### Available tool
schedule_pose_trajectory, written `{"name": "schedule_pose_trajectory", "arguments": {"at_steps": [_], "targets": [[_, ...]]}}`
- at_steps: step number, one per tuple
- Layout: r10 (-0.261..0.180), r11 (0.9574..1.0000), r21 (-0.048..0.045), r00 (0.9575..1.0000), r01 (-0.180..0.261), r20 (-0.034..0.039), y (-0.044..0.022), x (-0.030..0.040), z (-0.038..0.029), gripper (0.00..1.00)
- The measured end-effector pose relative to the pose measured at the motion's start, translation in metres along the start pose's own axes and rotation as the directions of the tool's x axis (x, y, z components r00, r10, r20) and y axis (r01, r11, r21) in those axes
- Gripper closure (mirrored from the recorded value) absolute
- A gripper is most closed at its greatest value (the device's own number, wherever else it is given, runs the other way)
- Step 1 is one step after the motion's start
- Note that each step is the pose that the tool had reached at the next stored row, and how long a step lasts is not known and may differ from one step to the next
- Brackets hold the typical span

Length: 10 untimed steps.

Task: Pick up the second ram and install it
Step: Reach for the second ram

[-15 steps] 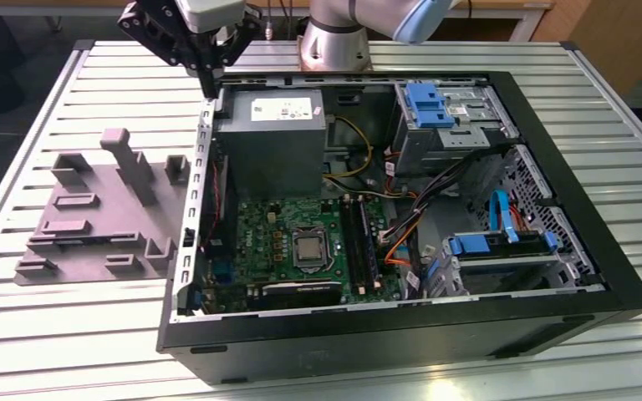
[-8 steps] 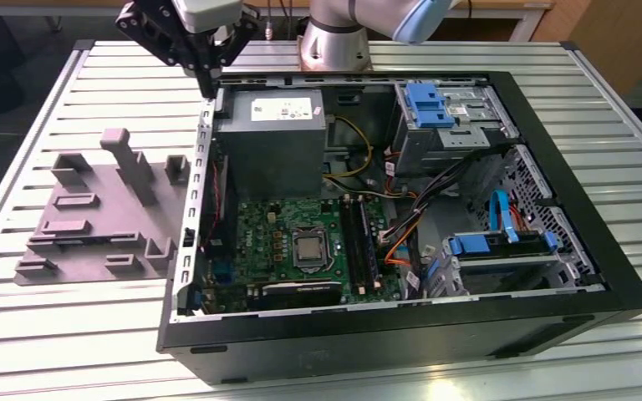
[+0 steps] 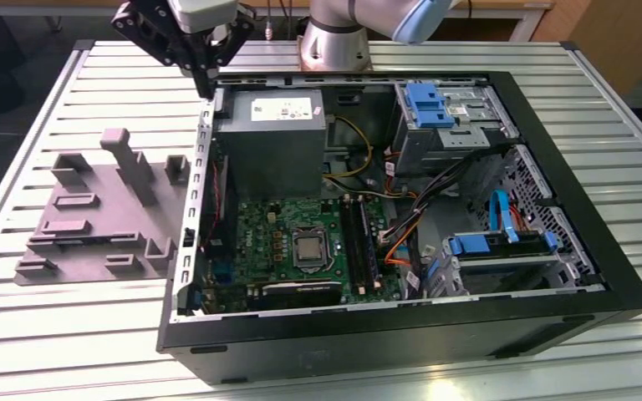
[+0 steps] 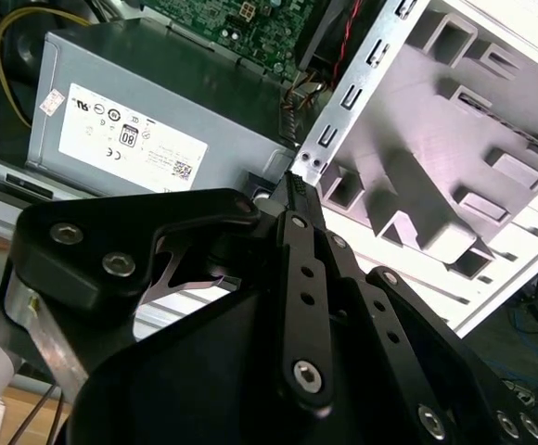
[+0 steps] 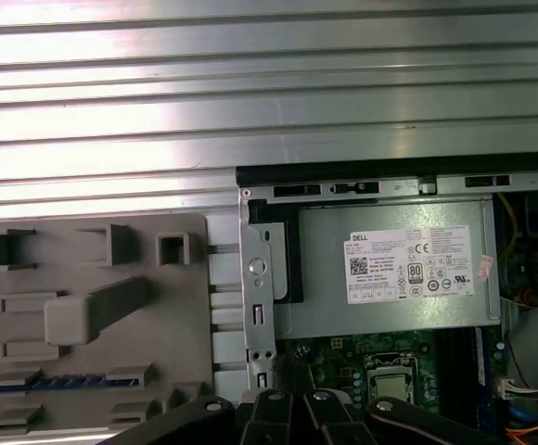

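Slatted tabletop (image 5: 250, 74) bears a grey fixture (image 5: 93, 250) with the second ram (image 5: 70, 381) slotted in, apart from the closed tool (image 3: 205, 90).

The motherboard (image 3: 287, 238) lies open from above but is hemmed in: power supply (image 3: 271, 134) on its far side, case wall (image 3: 201, 180) on the exterior view's left, cables (image 3: 405, 230) crowding the black slots (image 3: 357, 242) from the exterior view's right. The gripper (image 3: 204, 88) hangs just above that wall's far end. Beyond the wall the grey holder (image 3: 87, 225) has upright posts (image 3: 131, 163) sticking up, with bare table (image 3: 31, 109) slats around it.
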<state>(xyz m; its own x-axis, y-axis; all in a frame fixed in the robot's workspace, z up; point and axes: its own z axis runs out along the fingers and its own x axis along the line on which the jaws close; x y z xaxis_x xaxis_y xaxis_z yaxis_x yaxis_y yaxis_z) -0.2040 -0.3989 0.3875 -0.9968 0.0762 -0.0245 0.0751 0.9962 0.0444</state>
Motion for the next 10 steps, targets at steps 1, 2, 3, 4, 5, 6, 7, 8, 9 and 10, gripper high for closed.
{"name": "schedule_pose_trajectory", "arguments": {"at_steps": [1,2,3,4,5,6,7,8,9,10], "targets": [[0.000,1.0000,0.0000,1.0000,0.000,0.0000,0.0000,0.0003,0.0000,0.89],[0.000,1.0000,0.0000,1.0000,0.000,0.0000,-0.0001,0.0007,0.0000,0.89],[0.000,1.0000,0.0000,1.0000,0.000,0.0000,-0.0001,0.0010,0.0000,0.89],[0.000,1.0000,0.0000,1.0000,0.000,0.0000,-0.0001,0.0013,0.0000,0.89],[0.000,1.0000,0.0000,1.0000,0.000,0.0000,-0.0001,0.0016,0.0000,0.89],[0.000,1.0000,0.0000,1.0000,0.000,0.0000,-0.0001,0.0020,-0.0001,0.89],[0.000,1.0000,0.0000,1.0000,0.000,0.0000,-0.0002,0.0023,-0.0001,0.89],[0.000,1.0000,0.0000,1.0000,0.000,0.0000,-0.0002,0.0027,-0.0001,0.89],[0.000,1.0000,0.0000,1.0000,0.000,0.0000,-0.0002,0.0030,-0.0001,0.89],[0.000,1.0000,0.0000,1.0000,0.000,0.0000,-0.0003,0.0033,-0.0001,0.89]]}}
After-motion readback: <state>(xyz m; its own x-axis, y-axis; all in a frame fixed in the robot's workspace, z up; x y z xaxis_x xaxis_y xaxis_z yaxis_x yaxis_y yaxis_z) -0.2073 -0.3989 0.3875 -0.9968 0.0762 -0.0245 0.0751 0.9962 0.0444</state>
